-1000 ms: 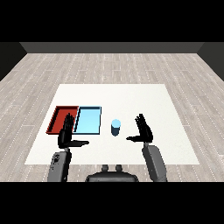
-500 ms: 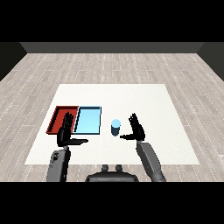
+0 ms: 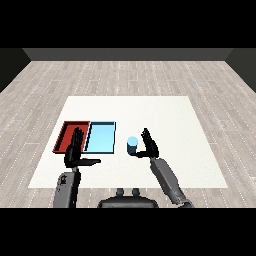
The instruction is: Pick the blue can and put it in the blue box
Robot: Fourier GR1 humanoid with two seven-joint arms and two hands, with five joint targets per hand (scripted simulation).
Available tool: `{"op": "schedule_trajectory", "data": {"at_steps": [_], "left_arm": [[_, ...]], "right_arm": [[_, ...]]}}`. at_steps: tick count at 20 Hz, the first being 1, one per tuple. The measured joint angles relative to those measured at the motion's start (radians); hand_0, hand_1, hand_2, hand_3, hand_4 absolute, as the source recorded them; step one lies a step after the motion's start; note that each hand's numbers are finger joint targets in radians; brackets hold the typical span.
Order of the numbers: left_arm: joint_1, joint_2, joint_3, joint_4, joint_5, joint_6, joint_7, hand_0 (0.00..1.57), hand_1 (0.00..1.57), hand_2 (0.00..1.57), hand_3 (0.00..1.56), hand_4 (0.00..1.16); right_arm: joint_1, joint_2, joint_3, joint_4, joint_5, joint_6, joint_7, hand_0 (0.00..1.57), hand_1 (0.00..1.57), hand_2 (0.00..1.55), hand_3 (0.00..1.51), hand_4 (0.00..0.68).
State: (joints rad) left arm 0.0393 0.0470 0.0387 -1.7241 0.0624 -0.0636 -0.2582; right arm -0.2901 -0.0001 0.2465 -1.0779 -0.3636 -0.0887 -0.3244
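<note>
blue can (image 3: 132,145) upright on white surface (image 3: 165,115), just right of blue tray (image 3: 100,136) | right robot hand (image 3: 149,146) beside can, fingers spread wide, holding nothing | left robot hand (image 3: 76,151) open over the trays' near edge | step: reaching; next: curl round can, lift, carry left to blue tray

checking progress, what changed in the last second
The right hand moved left across the table toward the can and now sits right beside it, fingers not yet curled round it. The can, left hand, red tray and blue tray stayed put.
</note>
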Motion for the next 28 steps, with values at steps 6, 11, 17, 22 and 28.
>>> {"op": "schedule_trajectory", "data": {"at_steps": [6, 11, 17, 22, 28], "left_arm": [[0.003, 0.003, 0.016, 0.010, 0.014, -0.008, -0.010, 0.00, 0.00, 0.00, 0.00, 0.00], [0.027, 0.007, 0.021, 0.014, 0.016, -0.025, -0.039, 0.00, 0.00, 0.00, 0.00, 0.00], [0.011, 0.007, 0.028, 0.024, 0.026, -0.027, -0.029, 0.00, 0.00, 0.00, 0.00, 0.00], [0.012, 0.003, 0.026, 0.014, 0.027, -0.028, -0.022, 0.00, 0.00, 0.00, 0.00, 0.00], [0.006, -0.005, 0.027, 0.022, 0.031, -0.022, -0.024, 0.00, 0.00, 0.00, 0.00, 0.00]], "right_arm": [[-0.090, 0.000, 0.084, 0.112, -0.067, -0.074, -0.035, 0.00, 0.00, 0.00, 0.00, 0.000], [-0.150, 0.000, 0.156, 0.193, -0.129, -0.116, -0.073, 0.00, 0.00, 0.00, 0.00, 0.000], [-0.221, 0.000, 0.204, 0.289, -0.202, -0.133, -0.099, 0.00, 0.00, 0.00, 0.00, 0.000], [-0.283, 0.000, 0.258, 0.363, -0.280, -0.144, -0.134, 0.00, 0.00, 0.00, 0.00, 0.000], [-0.333, 0.000, 0.338, 0.401, -0.371, -0.176, -0.142, 0.00, 0.00, 0.00, 0.00, 0.000]]}}
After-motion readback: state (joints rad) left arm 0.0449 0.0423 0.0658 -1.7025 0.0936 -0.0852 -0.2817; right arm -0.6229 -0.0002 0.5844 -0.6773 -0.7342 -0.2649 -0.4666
